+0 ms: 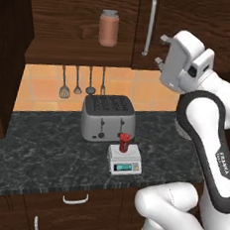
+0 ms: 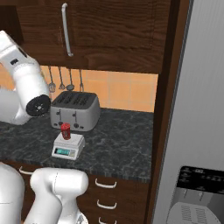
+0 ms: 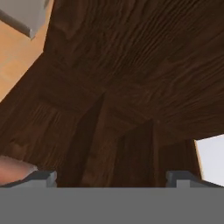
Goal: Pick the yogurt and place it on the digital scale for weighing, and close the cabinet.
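the yogurt (image 1: 124, 142) stands upright on the digital scale (image 1: 125, 161) on the table (image 1: 43, 155), as the released, empty end effector (image 1: 162, 51) hovers by the cabinet (image 1: 72, 13), its left door open

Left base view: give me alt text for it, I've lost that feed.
A small red yogurt cup stands on the white square digital scale on the dark stone counter, in front of a silver four-slot toaster. Above, the dark wooden wall cabinet is open, a pinkish-brown jar on its shelf; the open gripper is raised by its silver bar handle.
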Controlling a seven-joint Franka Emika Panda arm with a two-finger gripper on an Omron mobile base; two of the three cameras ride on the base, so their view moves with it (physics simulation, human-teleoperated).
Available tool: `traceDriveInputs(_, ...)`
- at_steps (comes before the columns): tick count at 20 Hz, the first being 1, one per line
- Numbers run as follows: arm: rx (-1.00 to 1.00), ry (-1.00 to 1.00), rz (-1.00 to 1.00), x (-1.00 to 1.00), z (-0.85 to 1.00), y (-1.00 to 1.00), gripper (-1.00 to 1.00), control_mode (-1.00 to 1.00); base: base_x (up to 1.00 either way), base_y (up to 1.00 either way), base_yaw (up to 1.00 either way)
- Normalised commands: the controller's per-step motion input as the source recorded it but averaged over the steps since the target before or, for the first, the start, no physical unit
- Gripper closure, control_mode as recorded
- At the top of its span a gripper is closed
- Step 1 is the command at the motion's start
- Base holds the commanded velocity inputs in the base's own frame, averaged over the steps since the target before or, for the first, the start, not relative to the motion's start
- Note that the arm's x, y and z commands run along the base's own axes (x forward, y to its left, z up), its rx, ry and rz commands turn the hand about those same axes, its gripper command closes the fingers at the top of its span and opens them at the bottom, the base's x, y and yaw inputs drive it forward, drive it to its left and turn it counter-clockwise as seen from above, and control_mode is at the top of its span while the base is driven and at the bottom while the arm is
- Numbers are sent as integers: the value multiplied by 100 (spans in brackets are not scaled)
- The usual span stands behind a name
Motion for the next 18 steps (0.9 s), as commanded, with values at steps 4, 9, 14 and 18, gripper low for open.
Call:
traceDriveInputs(4,17,24,0,-62,-3,42,-100,-100,0,0,0)
traceDriveInputs(9,19,19,0,-41,-10,65,-100,-100,0,0,0)
traceDriveInputs(14,7,1,0,-32,-23,55,-100,-100,0,0,0)
traceDriveInputs(18,0,0,0,-31,-7,74,-100,-100,0,0,0)
